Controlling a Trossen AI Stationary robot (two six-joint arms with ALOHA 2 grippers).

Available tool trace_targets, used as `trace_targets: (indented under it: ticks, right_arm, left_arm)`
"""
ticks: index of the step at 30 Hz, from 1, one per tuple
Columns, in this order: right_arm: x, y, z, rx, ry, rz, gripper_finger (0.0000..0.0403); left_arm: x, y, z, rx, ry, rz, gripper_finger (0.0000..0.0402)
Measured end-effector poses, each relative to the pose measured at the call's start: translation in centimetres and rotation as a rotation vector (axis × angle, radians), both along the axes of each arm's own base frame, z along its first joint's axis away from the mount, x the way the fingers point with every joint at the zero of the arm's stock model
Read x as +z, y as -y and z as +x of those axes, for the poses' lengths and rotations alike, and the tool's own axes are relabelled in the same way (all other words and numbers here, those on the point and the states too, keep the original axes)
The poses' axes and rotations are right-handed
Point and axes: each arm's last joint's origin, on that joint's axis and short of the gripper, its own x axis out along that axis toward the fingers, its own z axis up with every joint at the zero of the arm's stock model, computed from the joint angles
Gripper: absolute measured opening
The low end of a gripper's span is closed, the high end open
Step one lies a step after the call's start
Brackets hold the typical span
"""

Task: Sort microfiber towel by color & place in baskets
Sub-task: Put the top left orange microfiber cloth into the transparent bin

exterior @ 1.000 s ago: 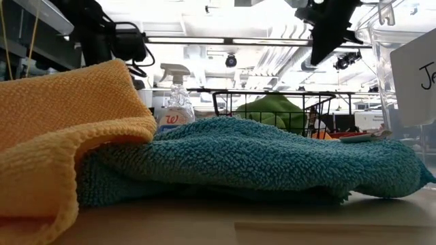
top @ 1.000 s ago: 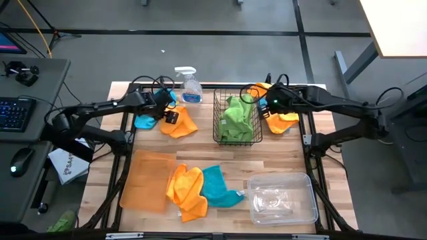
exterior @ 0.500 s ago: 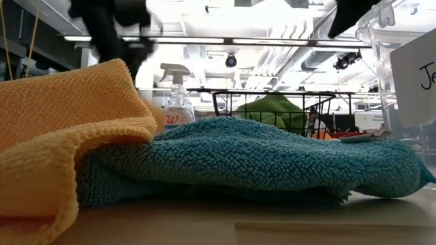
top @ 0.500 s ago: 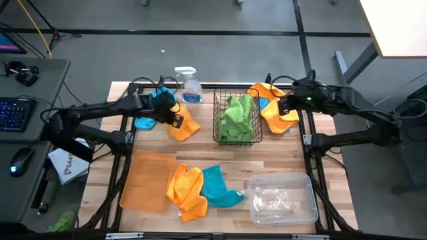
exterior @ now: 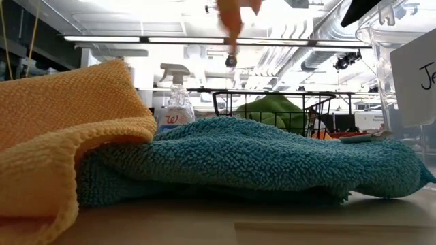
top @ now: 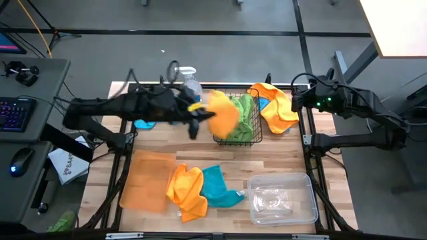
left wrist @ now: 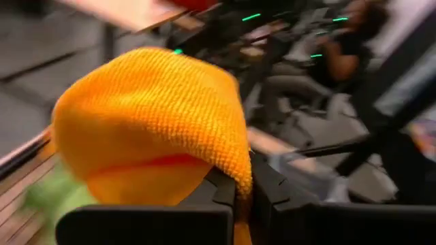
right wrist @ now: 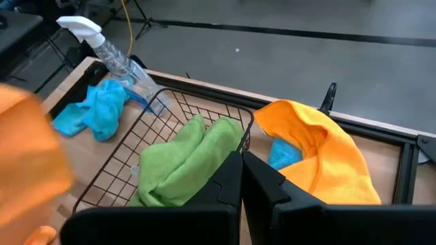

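Observation:
My left gripper (top: 202,115) is shut on an orange towel (top: 223,117), high up by the left rim of the black wire basket (top: 257,137), which holds green towels (top: 241,113). The low view shows that towel (exterior: 235,13) as a blur near the top. My right gripper (right wrist: 240,178) is shut on nothing, raised at the far right beside a heap of orange towel (top: 277,107) over a blue one (right wrist: 281,153). A blue towel (top: 143,123) lies far left. Orange towels (top: 185,190) and a teal towel (top: 217,188) lie near the front. My left gripper pinches the orange towel between its two fingers (left wrist: 225,194). A bunched fold (left wrist: 157,116) bulges up over the fingertips and hides the place of contact. The fingers reach almost level toward the table's right. The towel is lifted clear of the table.
A spray bottle (top: 190,83) stands at the far edge, left of the wire basket. A flat orange tray (top: 148,180) lies front left and a clear bin (top: 281,197) front right. Bare wood shows in the middle of the table.
My left gripper has shut on the orange towel at the far left, risen steeply and swung toward the table's right to the wire basket, and the towel is lifted clear of the table. My right gripper has drawn back from the basket toward the right edge.

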Motion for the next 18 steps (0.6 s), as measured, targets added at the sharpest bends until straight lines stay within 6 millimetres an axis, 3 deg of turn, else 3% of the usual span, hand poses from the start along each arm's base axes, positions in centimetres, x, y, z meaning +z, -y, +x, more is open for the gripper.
trace_targets:
  ticks: [5,9,18]
  right_arm:
    - [0.0,0.0,0.1,0.009,-0.013,-0.007,0.0001]
    - [0.0,0.0,0.1,0.009,-0.013,-0.007,0.0001]
    - [-0.1,0.0,0.0,0.017,-0.031,-0.006,0.0001]
  left_arm:
    - [1.1,3.2,6.0,-0.234,0.132,0.062,0.0]
    - [0.5,5.3,9.9,-0.398,0.226,0.038,0.0]
    - [-4.7,9.1,15.9,-0.68,0.346,-0.103,0.0]
